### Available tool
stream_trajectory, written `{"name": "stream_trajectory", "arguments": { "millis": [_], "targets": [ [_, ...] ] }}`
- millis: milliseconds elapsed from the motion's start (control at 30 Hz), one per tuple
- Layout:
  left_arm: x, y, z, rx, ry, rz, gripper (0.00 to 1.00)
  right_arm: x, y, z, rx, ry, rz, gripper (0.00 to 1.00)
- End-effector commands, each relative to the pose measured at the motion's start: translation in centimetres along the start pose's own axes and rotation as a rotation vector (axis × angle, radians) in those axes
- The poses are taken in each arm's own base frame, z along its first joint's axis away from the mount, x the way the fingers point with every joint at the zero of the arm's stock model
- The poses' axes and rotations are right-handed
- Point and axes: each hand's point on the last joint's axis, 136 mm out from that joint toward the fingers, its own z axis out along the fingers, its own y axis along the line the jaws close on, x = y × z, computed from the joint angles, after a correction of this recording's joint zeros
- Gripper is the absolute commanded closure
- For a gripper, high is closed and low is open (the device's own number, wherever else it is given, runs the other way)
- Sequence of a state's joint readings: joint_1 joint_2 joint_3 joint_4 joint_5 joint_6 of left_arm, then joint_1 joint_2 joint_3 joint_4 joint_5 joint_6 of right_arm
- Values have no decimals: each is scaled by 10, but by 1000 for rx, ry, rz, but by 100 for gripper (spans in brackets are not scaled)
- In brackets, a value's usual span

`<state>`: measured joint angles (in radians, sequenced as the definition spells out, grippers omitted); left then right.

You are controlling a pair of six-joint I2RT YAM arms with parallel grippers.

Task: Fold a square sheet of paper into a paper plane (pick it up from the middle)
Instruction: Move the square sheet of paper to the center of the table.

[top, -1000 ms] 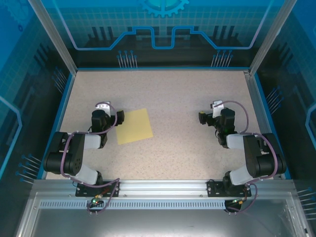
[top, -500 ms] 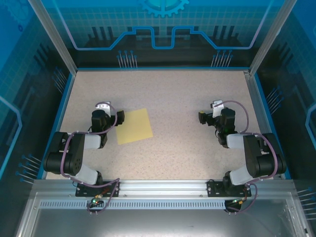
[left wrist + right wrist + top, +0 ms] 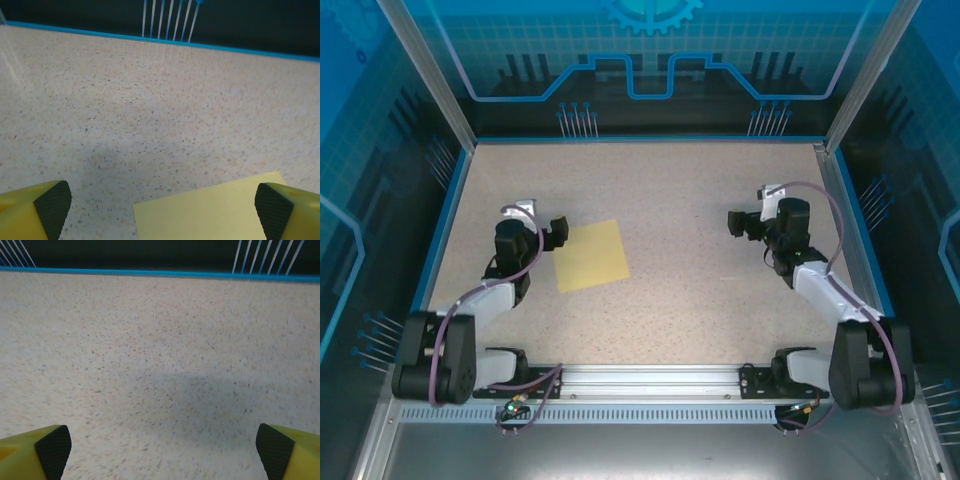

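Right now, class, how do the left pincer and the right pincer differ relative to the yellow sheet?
The left pincer is at the left edge of the square sheet of paper; the right pincer stands well apart from it, over bare table. Both pincers point toward the back wall. Both are open and hold nothing.

square sheet of paper [image 3: 591, 255]: thin smooth paper, not shiny | bench [image 3: 680, 190]: speckled, grainy, dull | left tool [image 3: 162, 209]: smooth yellow plastic, pads [image 3: 52, 207] black and bumpy | rail [image 3: 650, 378]: shiny grey metal | walls [image 3: 720, 50]: glossy see-through blue
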<state>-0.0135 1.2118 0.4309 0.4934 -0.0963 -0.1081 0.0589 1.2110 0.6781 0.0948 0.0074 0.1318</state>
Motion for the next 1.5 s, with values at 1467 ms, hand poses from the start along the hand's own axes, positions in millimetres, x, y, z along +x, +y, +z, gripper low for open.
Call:
{"name": "stream_trajectory", "arguments": {
  "millis": [1467],
  "targets": [
    [145,-138,28,33,955,-157,3,109,151,-16,-222,558,181,0]
  ]
}}
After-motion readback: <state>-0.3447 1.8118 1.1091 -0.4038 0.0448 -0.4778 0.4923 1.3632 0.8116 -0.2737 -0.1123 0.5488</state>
